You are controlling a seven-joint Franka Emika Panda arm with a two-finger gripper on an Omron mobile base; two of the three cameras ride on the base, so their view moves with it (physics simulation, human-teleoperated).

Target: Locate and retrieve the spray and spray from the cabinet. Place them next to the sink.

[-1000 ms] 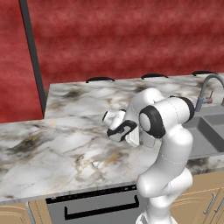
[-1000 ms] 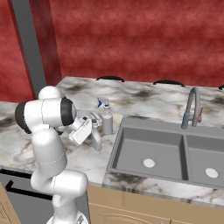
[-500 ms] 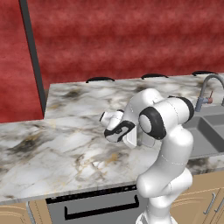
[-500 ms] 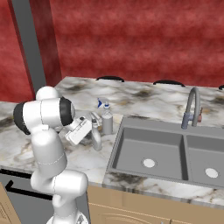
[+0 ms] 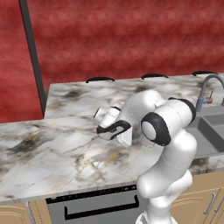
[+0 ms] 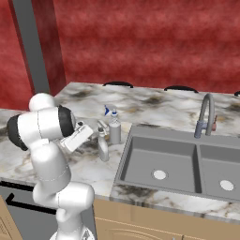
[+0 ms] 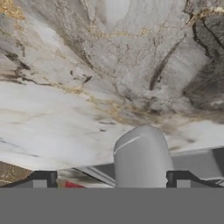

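Note:
Two pale-grey spray bottles stand on the marble counter just left of the sink [image 6: 125, 161]. The one with the blue-tipped nozzle [image 6: 114, 127] is nearer the wall. The trigger-head spray [image 6: 102, 146] stands in front of it. My gripper [image 6: 93, 134] reaches in from the left at that bottle's upper part. In the hand view a pale-grey bottle body [image 7: 141, 159] rises between the widely spread fingertips [image 7: 43, 178], with a clear gap on its left side. My gripper [image 7: 113, 179] is open. In the left base view my hand [image 5: 114, 130] hides the bottles. The cabinet is partly in view below the counter.
A double-basin grey sink with a curved faucet [image 6: 205, 115] fills the counter's right part. Marble counter [image 5: 52, 144] stretches left of the arm. A dark post [image 5: 33, 57] stands against the red back wall. The counter's front edge runs above an oven handle [image 5: 100, 209].
The jaws have spread a little wider around the trigger-head bottle, which now stands upright on the counter. The arm has drawn back to the left.

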